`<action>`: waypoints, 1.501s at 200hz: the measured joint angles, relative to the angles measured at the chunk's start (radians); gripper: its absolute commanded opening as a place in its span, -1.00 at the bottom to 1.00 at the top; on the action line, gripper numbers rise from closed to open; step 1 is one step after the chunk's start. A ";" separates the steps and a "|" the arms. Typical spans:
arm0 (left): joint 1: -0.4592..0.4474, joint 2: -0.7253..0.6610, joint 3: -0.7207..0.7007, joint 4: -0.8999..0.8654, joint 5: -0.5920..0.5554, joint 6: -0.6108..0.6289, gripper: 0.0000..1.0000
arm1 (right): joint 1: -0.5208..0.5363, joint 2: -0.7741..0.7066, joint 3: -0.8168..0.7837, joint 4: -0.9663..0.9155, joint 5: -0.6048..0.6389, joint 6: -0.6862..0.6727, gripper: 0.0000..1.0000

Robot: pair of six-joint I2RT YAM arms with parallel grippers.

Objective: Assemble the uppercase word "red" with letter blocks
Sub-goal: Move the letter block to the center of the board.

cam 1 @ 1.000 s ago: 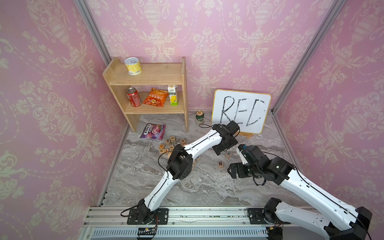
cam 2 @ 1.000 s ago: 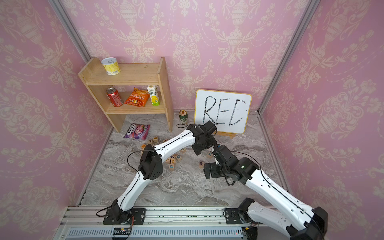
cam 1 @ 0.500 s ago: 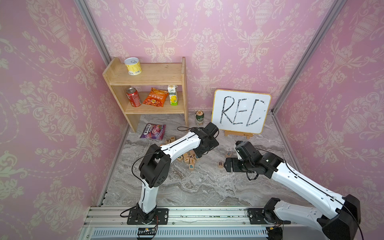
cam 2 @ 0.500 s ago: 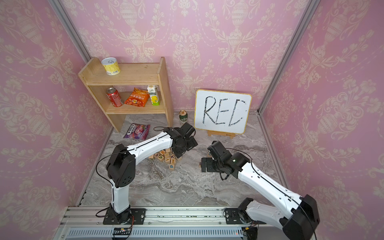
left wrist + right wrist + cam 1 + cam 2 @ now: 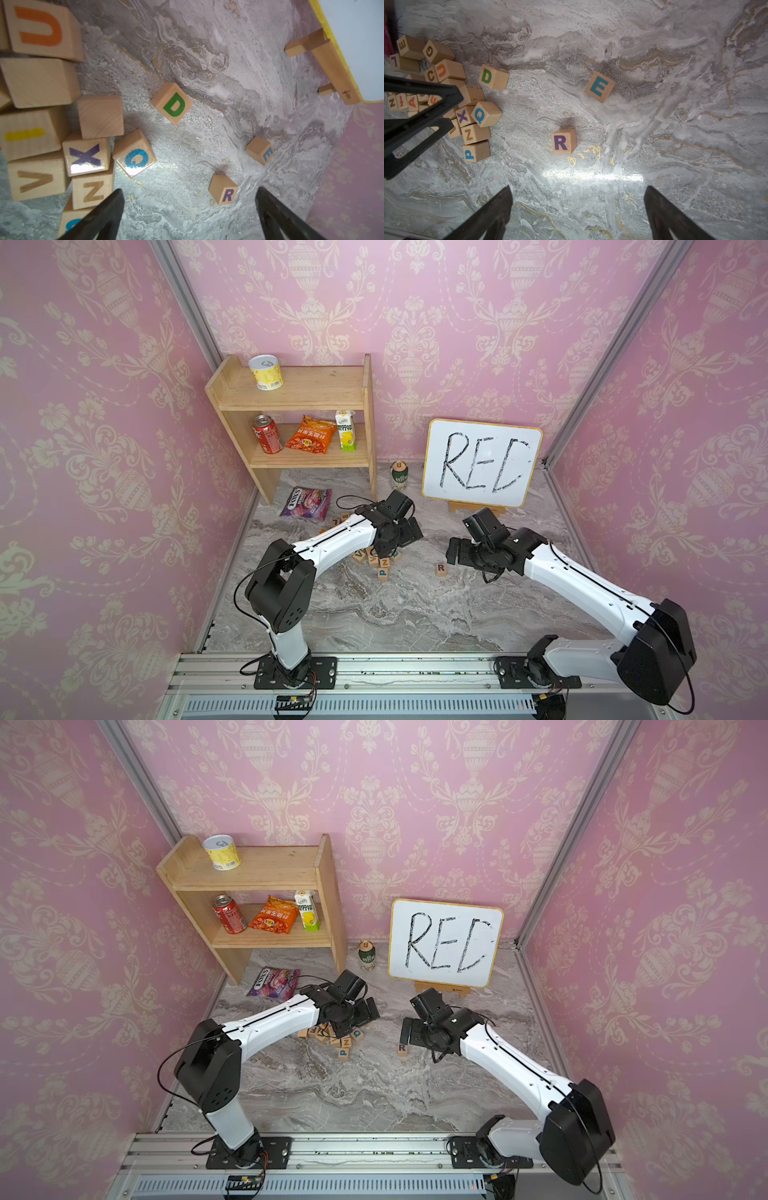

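In both top views the left gripper point(image 5: 409, 533) covers much of the block pile point(image 5: 380, 566), and the D block point(image 5: 172, 107) and E block point(image 5: 600, 86) lie hidden under the arms. The left wrist view cuts off the whiteboard point(image 5: 357, 41) and blurs the nearest blocks; in the right wrist view one of the left gripper's fingers point(image 5: 425, 89) hides part of the pile.

On the grey marbled bench point(image 5: 395, 614) I see a wooden shelf point(image 5: 324, 385) at the back. A yellow can point(image 5: 266, 373) stands on its top board. On the lower board are a red can point(image 5: 267, 439), an orange snack bag point(image 5: 311, 440) and a small carton point(image 5: 345, 430). A purple sweets bag point(image 5: 306, 503) lies in front of the shelf. A little green bottle point(image 5: 399, 475) stands between the shelf and a white board point(image 5: 482, 462) with black handwritten letters.
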State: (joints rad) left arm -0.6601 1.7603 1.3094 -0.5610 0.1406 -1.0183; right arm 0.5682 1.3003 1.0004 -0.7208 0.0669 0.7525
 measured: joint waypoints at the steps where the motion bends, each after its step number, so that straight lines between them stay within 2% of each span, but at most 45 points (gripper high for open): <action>1: 0.000 0.000 0.000 0.000 0.001 0.002 0.99 | 0.000 0.001 0.000 0.001 0.000 0.001 0.99; 78: 0.000 -0.032 -0.011 0.016 0.042 0.345 0.98 | -0.042 0.190 0.134 -0.029 0.012 0.097 0.99; 137: 0.000 -0.110 -0.114 0.087 0.114 0.585 0.99 | -0.062 0.341 0.267 -0.108 0.027 0.171 0.99; 219: 0.000 -0.288 -0.321 0.329 0.228 0.714 0.98 | -0.091 0.499 0.365 -0.153 0.007 0.259 0.99; 265: 0.000 -0.302 -0.321 0.338 0.252 0.742 0.98 | -0.112 0.536 0.364 -0.137 -0.021 0.295 0.55; 300: 0.000 -0.319 -0.321 0.339 0.257 0.742 0.98 | -0.123 0.563 0.364 -0.113 -0.027 0.300 0.33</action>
State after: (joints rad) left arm -0.6598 1.4410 0.9882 -0.2218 0.3981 -0.2768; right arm 0.4450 1.8633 1.3647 -0.8341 0.0395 1.0523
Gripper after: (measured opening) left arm 0.992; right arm 0.705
